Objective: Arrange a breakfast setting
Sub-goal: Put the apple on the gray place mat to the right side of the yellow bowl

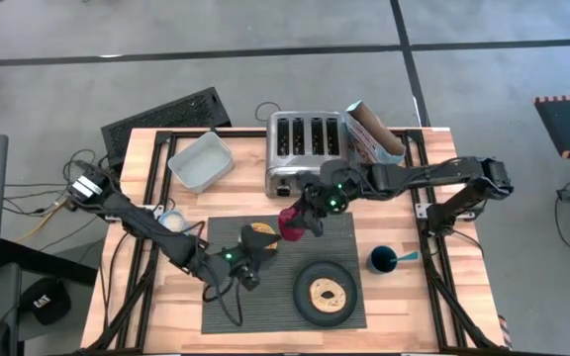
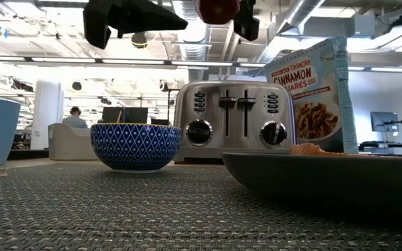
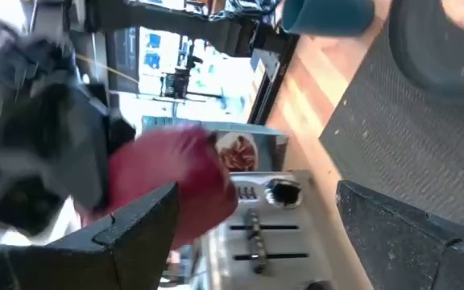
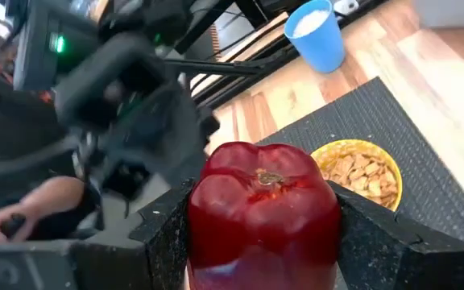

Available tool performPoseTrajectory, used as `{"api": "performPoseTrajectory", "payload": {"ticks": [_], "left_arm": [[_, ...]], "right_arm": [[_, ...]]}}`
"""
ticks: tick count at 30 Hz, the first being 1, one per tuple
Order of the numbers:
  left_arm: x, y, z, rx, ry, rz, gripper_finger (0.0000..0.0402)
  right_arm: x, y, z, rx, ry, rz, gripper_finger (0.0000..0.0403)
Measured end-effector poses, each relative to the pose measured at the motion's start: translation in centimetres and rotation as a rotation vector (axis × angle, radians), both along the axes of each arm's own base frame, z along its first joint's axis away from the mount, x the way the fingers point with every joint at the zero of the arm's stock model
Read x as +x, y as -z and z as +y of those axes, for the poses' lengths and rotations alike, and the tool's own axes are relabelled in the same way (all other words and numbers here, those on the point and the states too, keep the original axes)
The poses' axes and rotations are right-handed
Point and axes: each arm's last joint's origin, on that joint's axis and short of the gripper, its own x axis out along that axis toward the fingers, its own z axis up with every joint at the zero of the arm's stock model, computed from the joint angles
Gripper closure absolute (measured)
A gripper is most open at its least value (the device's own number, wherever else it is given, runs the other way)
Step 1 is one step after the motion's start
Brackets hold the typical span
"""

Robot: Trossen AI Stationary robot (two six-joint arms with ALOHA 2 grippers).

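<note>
My right gripper (image 1: pixel 292 225) is shut on a small red fruit (image 4: pixel 263 213) above the dark grey ribbed placemat (image 1: pixel 280 277), just right of the yellow bowl (image 1: pixel 260 234). The bowl holds cereal and rests on the mat's far left part. My left gripper (image 1: pixel 248 265) hovers open and empty over the mat, near the bowl; the fruit shows beyond its fingers in the left wrist view (image 3: pixel 184 185). A dark round plate (image 1: pixel 303 297) with a bagel (image 1: pixel 327 293) sits on the mat's near right part. A dark blue cup (image 1: pixel 380 261) holding the blue-handled spoon (image 1: pixel 405 257) stands right of the mat. My right gripper pinches the red fruit by two opposite sides (image 4: pixel 204 217) between its two fingers (image 4: pixel 163 234), with the stem end (image 4: pixel 269 178) facing the wrist camera. The fingers slant down from the table's far right. The fruit is lifted clear, high above the mat (image 2: pixel 217 10).
A chrome four-slot toaster (image 1: pixel 308 148) stands behind the mat, with a cereal box (image 1: pixel 372 133) at its right and a pale blue tub (image 1: pixel 201 161) at its left. A light blue cup (image 4: pixel 316 32) stands by the left arm. A person sits in the room behind (image 2: pixel 74 115).
</note>
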Motion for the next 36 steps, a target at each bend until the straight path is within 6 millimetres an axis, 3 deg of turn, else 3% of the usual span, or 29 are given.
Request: {"api": "performPoseTrajectory", "payload": {"ticks": [10, 19, 30, 36], "left_arm": [[1.4, -0.3, -0.9, 0.25, -0.04, 0.039, 0.0081], [2.1, -1.2, -0.1, 0.378, 0.025, 0.033, 0.0081], [2.7, -1.4, 0.7, 0.44, 0.074, 0.032, 0.0082], [2.7, -1.5, 0.6, 0.429, 0.07, 0.025, 0.0118]], "right_arm": [[-0.1, 0.0, -1.1, 0.185, 0.012, 0.05, 0.0134], [0.2, 0.0, -0.3, 0.236, -0.017, 0.049, 0.0134], [1.6, 1.0, 0.6, 0.277, -0.092, 0.042, 0.0134], [1.7, 0.9, 0.7, 0.298, -0.12, 0.027, 0.0134]]}}
